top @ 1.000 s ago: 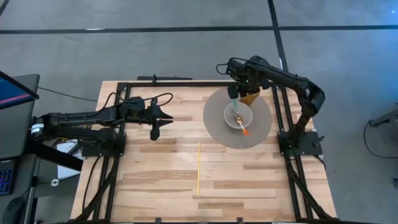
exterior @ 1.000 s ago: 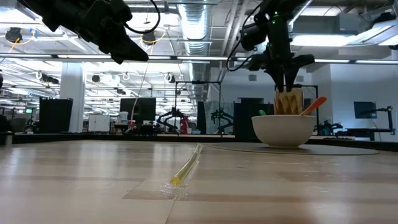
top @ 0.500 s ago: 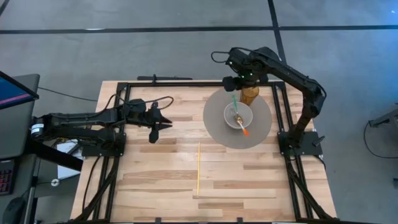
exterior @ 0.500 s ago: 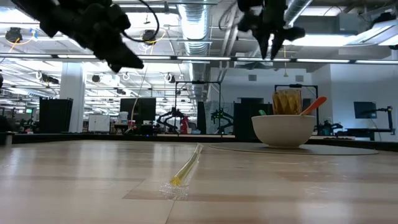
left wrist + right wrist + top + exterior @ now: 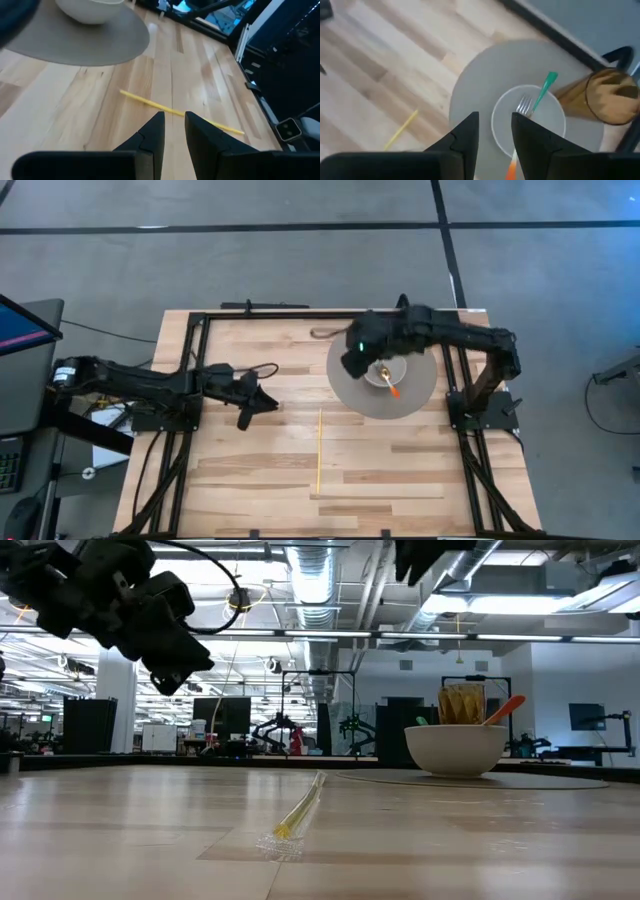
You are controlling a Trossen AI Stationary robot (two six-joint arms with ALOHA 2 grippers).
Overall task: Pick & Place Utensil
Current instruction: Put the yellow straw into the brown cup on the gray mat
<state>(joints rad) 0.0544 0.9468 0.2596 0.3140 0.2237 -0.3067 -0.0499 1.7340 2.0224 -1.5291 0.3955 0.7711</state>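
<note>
Two utensils rest in the white bowl point(image 5: 383, 368): a spoon with a green handle point(image 5: 544, 88) and a fork with an orange handle point(image 5: 392, 389), their heads meeting near the bowl's centre and their handles leaning over opposite rims. The bowl sits in the middle of a round grey mat point(image 5: 380, 372) on the table point(image 5: 250, 460). A brown cup point(image 5: 608, 95) stands just beside the bowl on the mat. A thin yellow straw-like stick point(image 5: 319, 450) lies flat on the bare wood, apart from the mat's edge, toward the table's centre.

Right claw point(image 5: 494, 131): above the mat's edge, beside the bowl, fingers slightly parted and holding nothing. In the high view the right arm covers part of the bowl and the cup; in the low view the claw is cut off at the upper edge.

Left claw point(image 5: 173, 131): raised over the table, well apart from the bowl, fingers slightly parted and empty, with the stick beyond them. The stick's far end is hard to make out in the low view.
</note>
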